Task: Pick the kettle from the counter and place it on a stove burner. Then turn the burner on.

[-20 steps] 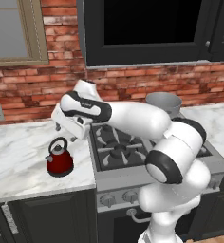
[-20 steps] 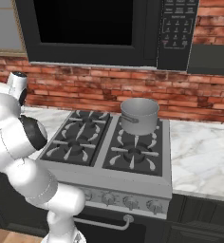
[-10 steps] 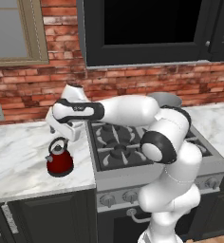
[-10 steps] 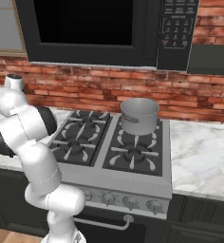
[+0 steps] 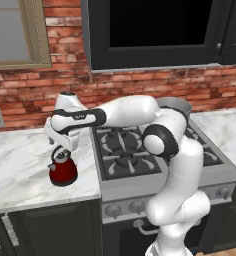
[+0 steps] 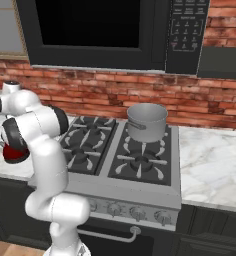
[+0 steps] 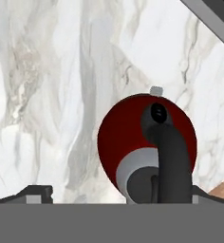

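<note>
Directly under my claw (image 5: 58, 148) sits kettle (image 5: 63, 169), on counter (image 5: 20, 167), not lifted. Claw spread I can't tell. Left: grab, move to stove burner (image 5: 124, 160), switch on.

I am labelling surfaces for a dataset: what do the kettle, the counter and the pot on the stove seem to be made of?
Kettle: glossy red body, probably enamel or painted metal, with a matte black handle. Counter: white slab with grey veins, looks like polished marble. Pot: plain grey with soft sheen, likely brushed steel.
</note>
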You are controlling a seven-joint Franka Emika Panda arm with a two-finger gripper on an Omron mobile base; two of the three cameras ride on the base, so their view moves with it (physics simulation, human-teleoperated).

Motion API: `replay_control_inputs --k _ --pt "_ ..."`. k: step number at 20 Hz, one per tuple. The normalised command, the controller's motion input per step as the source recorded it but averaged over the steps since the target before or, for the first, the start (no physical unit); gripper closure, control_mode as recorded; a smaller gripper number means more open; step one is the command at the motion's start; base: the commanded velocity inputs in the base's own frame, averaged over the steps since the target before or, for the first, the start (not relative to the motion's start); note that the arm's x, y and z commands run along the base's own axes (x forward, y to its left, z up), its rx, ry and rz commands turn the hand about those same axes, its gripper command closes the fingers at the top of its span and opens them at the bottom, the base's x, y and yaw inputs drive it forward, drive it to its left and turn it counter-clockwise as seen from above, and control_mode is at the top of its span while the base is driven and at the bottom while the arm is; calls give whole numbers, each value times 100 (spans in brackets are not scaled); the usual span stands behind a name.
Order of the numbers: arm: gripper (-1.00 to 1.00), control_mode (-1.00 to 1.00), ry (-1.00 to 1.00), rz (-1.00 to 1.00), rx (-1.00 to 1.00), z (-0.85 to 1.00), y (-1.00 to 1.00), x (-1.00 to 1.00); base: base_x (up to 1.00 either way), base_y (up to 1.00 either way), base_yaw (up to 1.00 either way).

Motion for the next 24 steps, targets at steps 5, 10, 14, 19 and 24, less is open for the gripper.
replay_control_inputs --k 5,10,14,19,24 --pt "100 -100 1 0 -1 -5 1 0 0 0 0" --pt "100 -100 -1 0 0 0 0 0 0 0 0" --pt "100 -100 -14 0 0 0 0 -8 0 0 0" --pt "100 -100 -39 0 -5 0 -10 -23 0 0 0" --pt "100 -100 -40 0 -6 0 -38 -33 0 0 0"
